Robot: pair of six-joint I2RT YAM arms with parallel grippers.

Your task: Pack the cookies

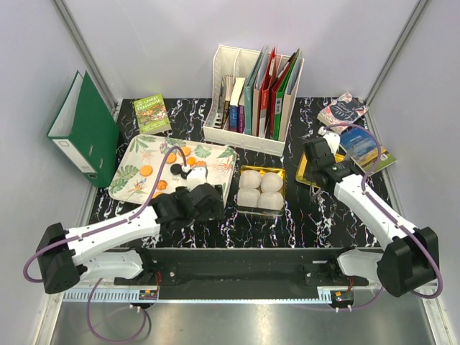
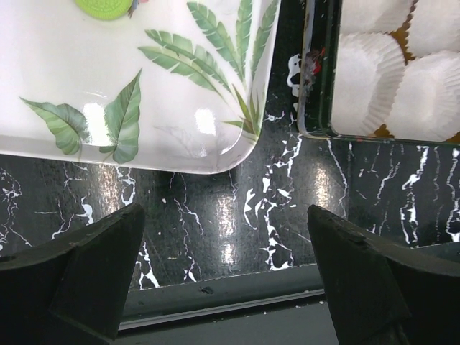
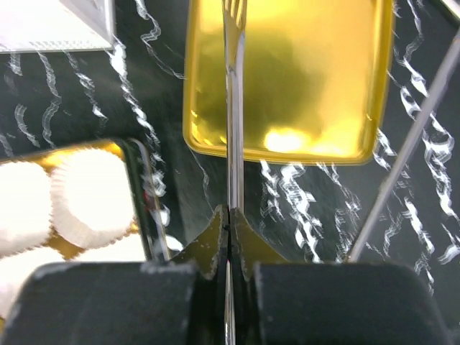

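The cookies lie on a leaf-patterned tray (image 1: 133, 162): orange discs (image 1: 146, 170) and a black one (image 1: 175, 169). A green cookie (image 2: 108, 7) shows at the top edge of the left wrist view. My left gripper (image 1: 208, 208) (image 2: 226, 248) is open and empty, over the dark table by the tray's near right corner (image 2: 215, 162). My right gripper (image 1: 318, 159) (image 3: 230, 215) is shut on a thin silver fork (image 3: 233, 108), whose tines point out over a gold lid (image 3: 287, 72). A tin with white paper cups (image 1: 261, 188) (image 2: 374, 72) (image 3: 72, 194) stands between the arms.
A white file holder with books (image 1: 251, 100) stands at the back. A green binder (image 1: 86, 129) leans at the left wall, with a small green book (image 1: 152, 113) beside it. Books (image 1: 356, 129) lie at the back right. The table's front rail (image 2: 215, 302) is just below my left fingers.
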